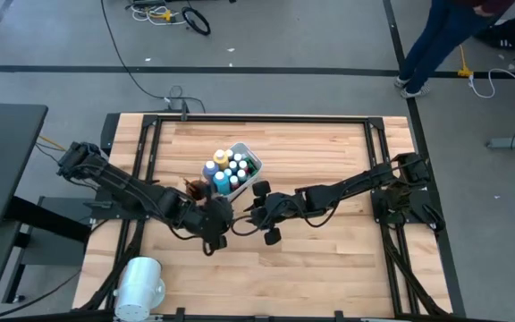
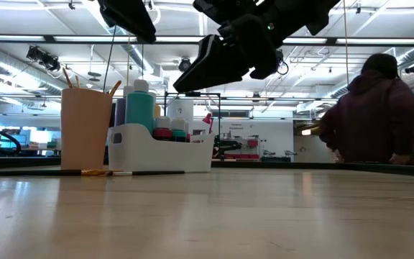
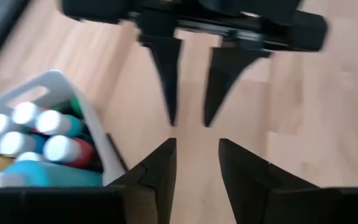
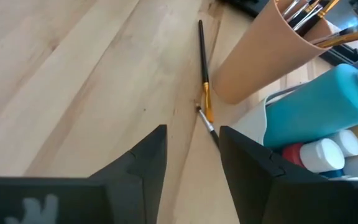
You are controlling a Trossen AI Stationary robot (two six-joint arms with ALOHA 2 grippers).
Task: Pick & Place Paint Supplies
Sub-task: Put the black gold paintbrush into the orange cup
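- Right gripper (image 4: 191, 168) hangs low over the bare wooden desk (image 1: 329, 259), just in front of the white tub (image 1: 250, 161); its fingers stand apart with only wood between them, holding nothing
- Left gripper (image 3: 194, 168) faces it tip to tip in the middle of the desk; its fingers are also parted and empty. In the left wrist view the right arm's fingers point straight back at it, very near
- Two thin brushes (image 4: 204, 93) lie flat on the desk just beyond the right gripper, end to end, right beside the foot of the tan cup (image 4: 266, 56) and the tub wall
- Long axis: both brushes run roughly parallel to the tub's near wall, lying level. The bristles are at the ends where the two brushes meet
- Paint bottles (image 1: 229, 170), white caps up, stand packed inside the tub; more brushes stand upright in the cup
- Risk, judged: the two grippers are close enough to clash if either advances
- Risk, judged: a brush lying flat is hard to pinch; fingers could skate it under the cup or tip the cup
- A person (image 2: 376, 115) stands beyond the far edge of the desk, away from the arms
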